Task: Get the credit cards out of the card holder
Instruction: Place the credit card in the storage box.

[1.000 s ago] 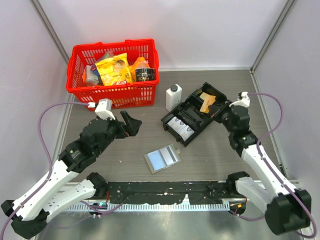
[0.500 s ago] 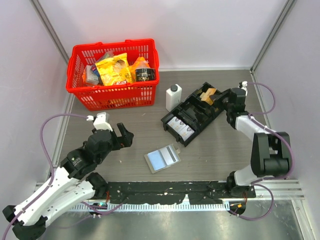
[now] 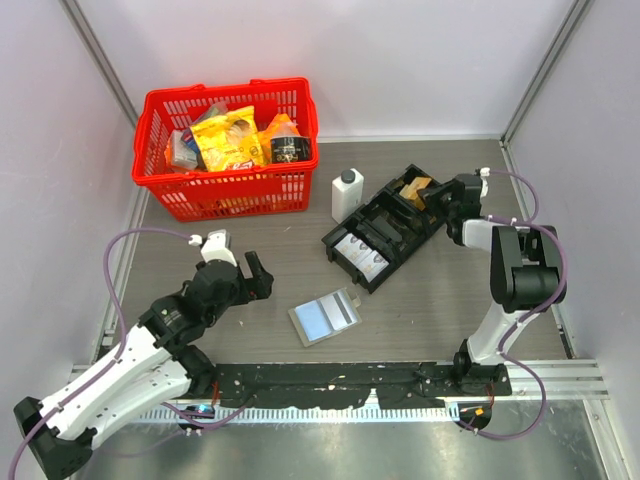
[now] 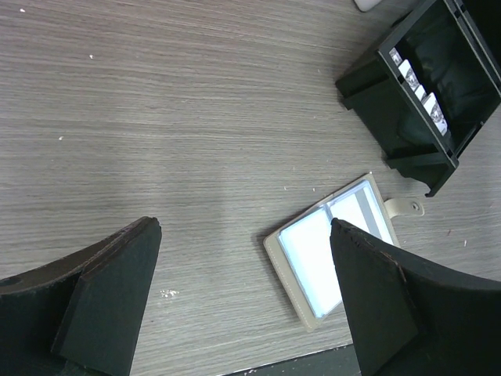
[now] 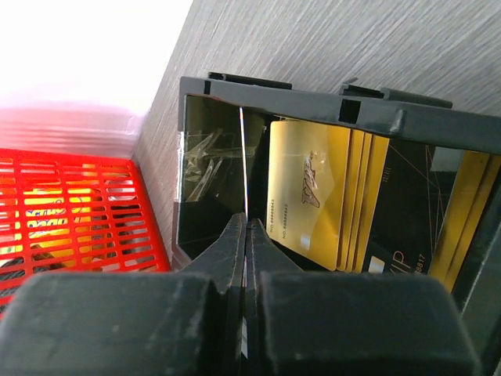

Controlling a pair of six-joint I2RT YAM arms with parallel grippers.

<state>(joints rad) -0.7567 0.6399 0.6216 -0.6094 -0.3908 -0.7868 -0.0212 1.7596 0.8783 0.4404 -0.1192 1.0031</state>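
Looking for words to read turns up little. Gold cards [image 5: 305, 196] stand on edge in the far end of the black tray [image 5: 313, 106]. Gold letters "IP" show just below them, and most of the other print is too small to read.

The bench [image 3: 430, 310] is grey with a wood grain and a few pale specks. Plain pale walls [image 3: 400, 60] close it in. A red basket [image 3: 225, 190] full of packets sits at the back left, and a white bottle [image 3: 346, 195] stands between it and the tray.

The card holder [image 3: 324, 317] lies open and flat on the bench, near the front, just apart from the tray's near end. It has a pale rim, a shiny light blue inside and a small tab [image 4: 405, 207] on one side.

The left hand [image 3: 252, 278] hangs near the card holder, on its left. Its fingers [image 4: 109, 290] are spread wide and hold nothing.

The right hand [image 3: 443, 200] is at the tray's far end with its fingers [image 5: 235, 243] pressed together. A thin pale edge runs up from the tips, but it is not clear if they pinch it.
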